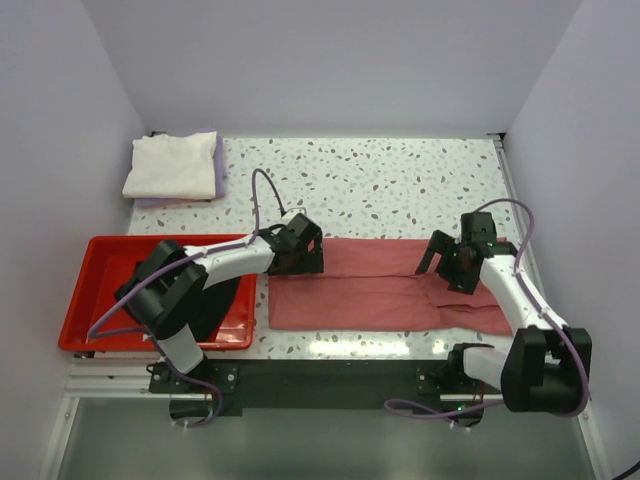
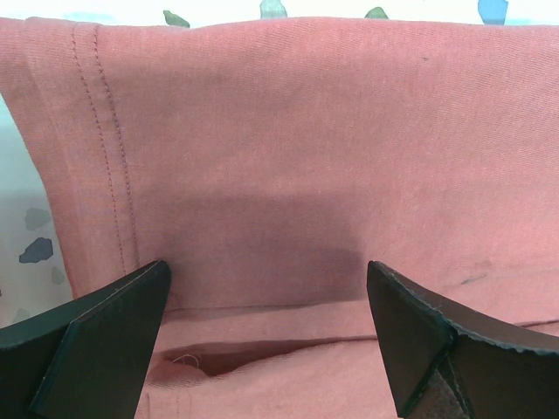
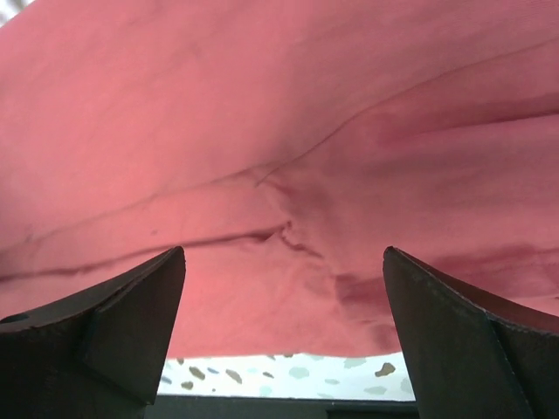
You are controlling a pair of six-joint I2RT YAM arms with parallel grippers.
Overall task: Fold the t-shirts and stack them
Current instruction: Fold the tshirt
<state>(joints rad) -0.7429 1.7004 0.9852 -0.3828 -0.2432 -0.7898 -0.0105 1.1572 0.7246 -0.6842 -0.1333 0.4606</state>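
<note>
Okay, table (image 1: 400, 170): speckled white top, walled in on the left, far and right sides; my two bases sit at the near edge.
salmon t-shirt (image 1: 370, 290): on the table, near-middle, folded into a long band running left to right between my arms. It lies flat, with a few creases toward the right end.
red tray (image 1: 100, 262): near left, just left of the salmon t-shirt and not touching it. My left arm crosses over it.
black patch (image 1: 232, 298): inside the tray's right half, partly under my left arm; can't tell what it is.
cream-white shirt (image 1: 172, 165): folded, far left corner, on top of the stack.
lavender shirt (image 1: 219, 168): under the cream one, only its edge showing.
left gripper (image 2: 266, 279): fingers spread wide, nothing between them. It sits over the band's left end, close above the cloth, by the stitched hem (image 2: 109, 148). Contact: can't tell.
right gripper (image 3: 284, 262): fingers spread wide, holding nothing, low over the band's right end above a crease. Contact: can't tell.
</note>
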